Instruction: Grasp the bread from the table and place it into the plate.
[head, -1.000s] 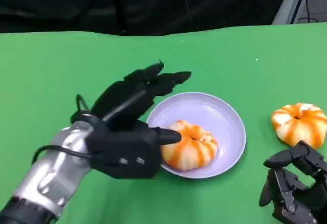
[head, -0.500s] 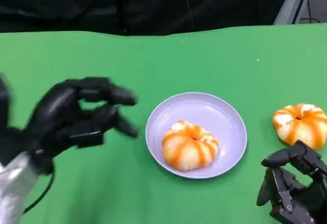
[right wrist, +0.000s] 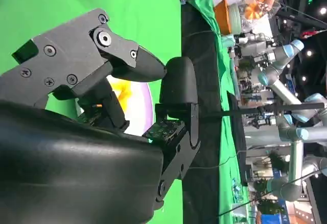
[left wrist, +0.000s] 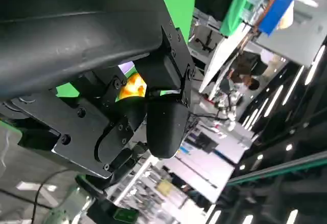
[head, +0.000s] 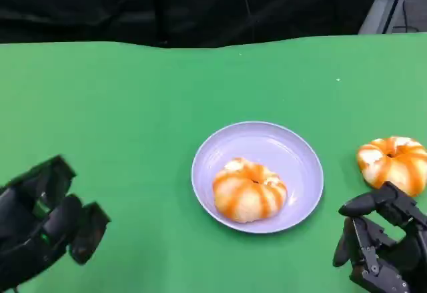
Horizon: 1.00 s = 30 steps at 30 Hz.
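Bread (head: 249, 190) sits in plate (head: 297, 153); second bread (head: 392, 163) on table (head: 167, 106). Left hand (head: 43, 223) and right hand (head: 380, 246): fingers closed, holding nothing.

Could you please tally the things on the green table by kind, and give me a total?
Orange-and-white striped round bread: 2, one in the plate, one on the cloth by the right hand
Round lavender plate: 1
Total: 3
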Tool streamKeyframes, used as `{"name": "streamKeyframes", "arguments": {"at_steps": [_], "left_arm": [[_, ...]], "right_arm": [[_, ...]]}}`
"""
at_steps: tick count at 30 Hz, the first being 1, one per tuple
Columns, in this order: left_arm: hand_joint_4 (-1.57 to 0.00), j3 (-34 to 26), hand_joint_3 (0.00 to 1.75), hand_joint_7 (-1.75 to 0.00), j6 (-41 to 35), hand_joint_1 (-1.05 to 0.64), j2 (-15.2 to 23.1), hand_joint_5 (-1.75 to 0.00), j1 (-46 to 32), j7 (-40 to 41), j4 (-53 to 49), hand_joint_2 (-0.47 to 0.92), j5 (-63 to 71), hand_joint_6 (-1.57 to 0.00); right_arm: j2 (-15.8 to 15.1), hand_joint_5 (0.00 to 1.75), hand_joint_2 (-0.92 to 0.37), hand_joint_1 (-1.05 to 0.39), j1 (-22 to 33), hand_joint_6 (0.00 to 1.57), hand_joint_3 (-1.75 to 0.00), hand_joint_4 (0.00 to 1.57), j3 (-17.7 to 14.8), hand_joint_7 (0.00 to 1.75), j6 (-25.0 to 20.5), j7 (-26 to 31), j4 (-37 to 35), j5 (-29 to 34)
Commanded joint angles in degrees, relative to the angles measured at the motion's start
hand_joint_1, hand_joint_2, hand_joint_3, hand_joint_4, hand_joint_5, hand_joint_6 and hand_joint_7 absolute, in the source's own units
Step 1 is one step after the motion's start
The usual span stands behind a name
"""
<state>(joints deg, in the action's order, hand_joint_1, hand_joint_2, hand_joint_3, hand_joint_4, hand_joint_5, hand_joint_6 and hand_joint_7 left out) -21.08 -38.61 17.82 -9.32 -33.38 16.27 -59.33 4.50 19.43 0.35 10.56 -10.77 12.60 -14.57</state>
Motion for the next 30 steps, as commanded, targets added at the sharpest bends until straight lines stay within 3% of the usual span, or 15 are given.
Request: {"name": "streamKeyframes", "arguments": {"at_steps": [1, 13, 20, 24, 30], "left_arm": [[-0.94, -1.18, 1.17, -1.47, -1.18, -0.14, 0.45, -1.75, -2.93, -1.64, -1.78, 0.69, -2.21, -0.9], [-0.97, 1.84, 1.19, -1.4, -0.08, -0.12, -0.36, -1.75, -4.42, -3.34, -4.27, 0.65, 1.12, -0.93], [-0.98, 4.19, 1.2, -1.53, 3.59, -0.1, -1.44, -1.75, -4.71, -1.84, -3.83, 0.63, 8.21, -0.93], [-1.04, 7.11, 1.29, -1.61, 18.25, -0.02, -3.18, -1.74, -5.78, -3.92, -3.33, 0.6, 19.97, -0.94], [-1.07, 8.42, 1.42, -1.63, 27.51, 0.02, -4.79, -1.74, -5.61, -6.19, -5.98, 0.55, 24.28, -0.98]], "right_arm": [[-0.63, 1.75, -0.6, -0.17, -0.2, 0.75, -0.98, 0.87, -0.79, 1.54, -0.54, 0.7, 0.72, -0.11], [-1.22, 1.75, -0.59, -0.15, -0.35, 0.75, -1.01, 0.86, -1.82, 1.54, -0.46, -0.42, 0.21, -1.17], [-1.05, 1.75, -0.58, -0.18, 0.24, 0.75, -1.01, 0.86, -1.78, 1.52, 0.88, -1.04, 0.09, -0.69], [-1.1, 1.75, -0.59, -0.17, 0.8, 0.75, -1.0, 0.86, -1.69, 1.51, 0.73, -0.91, 0.74, -0.39], [-1.39, 1.75, -0.6, -0.17, 0.69, 0.75, -1.01, 0.86, -1.76, 1.51, 1.37, -1.69, 0.48, -0.26]]}}
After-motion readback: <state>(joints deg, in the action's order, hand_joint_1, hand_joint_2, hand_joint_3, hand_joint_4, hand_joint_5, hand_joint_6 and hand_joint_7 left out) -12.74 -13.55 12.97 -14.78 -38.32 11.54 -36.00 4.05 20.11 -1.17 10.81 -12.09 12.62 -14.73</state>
